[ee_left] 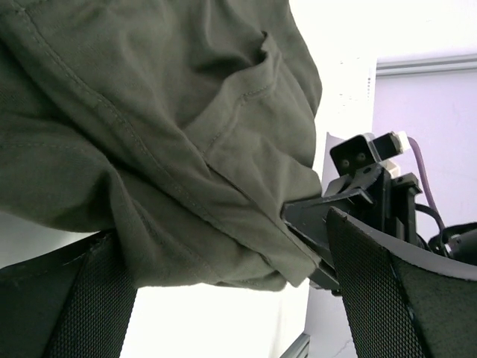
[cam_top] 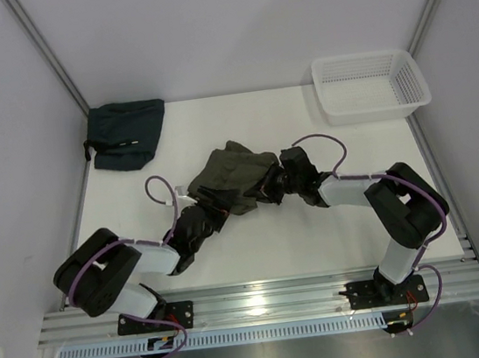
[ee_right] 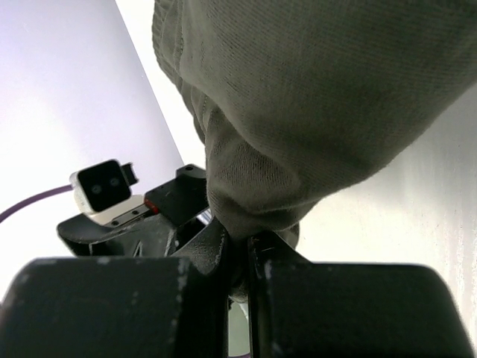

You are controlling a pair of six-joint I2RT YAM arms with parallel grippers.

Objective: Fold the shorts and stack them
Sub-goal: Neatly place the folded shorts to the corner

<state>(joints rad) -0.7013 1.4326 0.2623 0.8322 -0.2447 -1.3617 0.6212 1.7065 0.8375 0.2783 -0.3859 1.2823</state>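
Right gripper (ee_right: 240, 250) is clamping the right end of the crumpled olive-green soft cloth shorts (cam_top: 232, 175); left gripper (ee_left: 223, 291), jaws wide apart, is straddling the opposite edge, not yet gripping.

place: robot lab test cell | evidence: plain white enclosure walls (cam_top: 236, 20); aluminium mounting rail (cam_top: 274, 305); white table (cam_top: 317, 230)

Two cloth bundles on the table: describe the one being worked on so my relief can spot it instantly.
On the white table, look at its middle. The shorts sit bunched there, pinched at one edge by the right claw. They are olive green and rumpled, unlike the darker folded cloth lying flat in the far left corner.
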